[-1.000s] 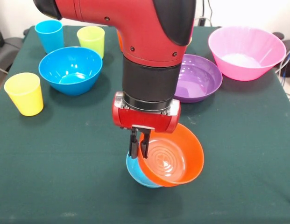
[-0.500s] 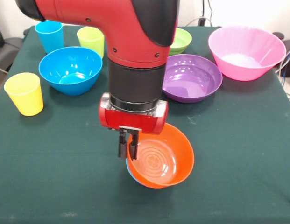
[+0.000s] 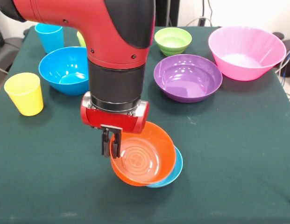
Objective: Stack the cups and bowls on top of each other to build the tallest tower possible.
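The red and black arm (image 3: pixel 114 51) comes down over the near middle of the green counter (image 3: pixel 238 154), and its tool (image 3: pixel 111 144) is pinched on the left rim of the orange bowl (image 3: pixel 144 159), one finger inside the rim and one outside. The orange bowl sits tilted, its open side turned toward the camera, and it overlaps the small light-blue bowl (image 3: pixel 172 175), which peeks out from under its lower right edge. Whether the orange bowl rests fully in the light-blue one, I cannot tell.

Farther back, the purple bowl (image 3: pixel 187 77) stands just beside the large pink bowl (image 3: pixel 246 51), with the green bowl (image 3: pixel 173 40) behind it. On the left, the deep blue bowl (image 3: pixel 65 70) is partly hidden by the arm. The yellow cup (image 3: pixel 24 93) stands upright near the counter's left edge, the blue cup (image 3: pixel 49 36) at the far left corner, and only a sliver of the lime green cup (image 3: pixel 81 38) shows beside the arm.
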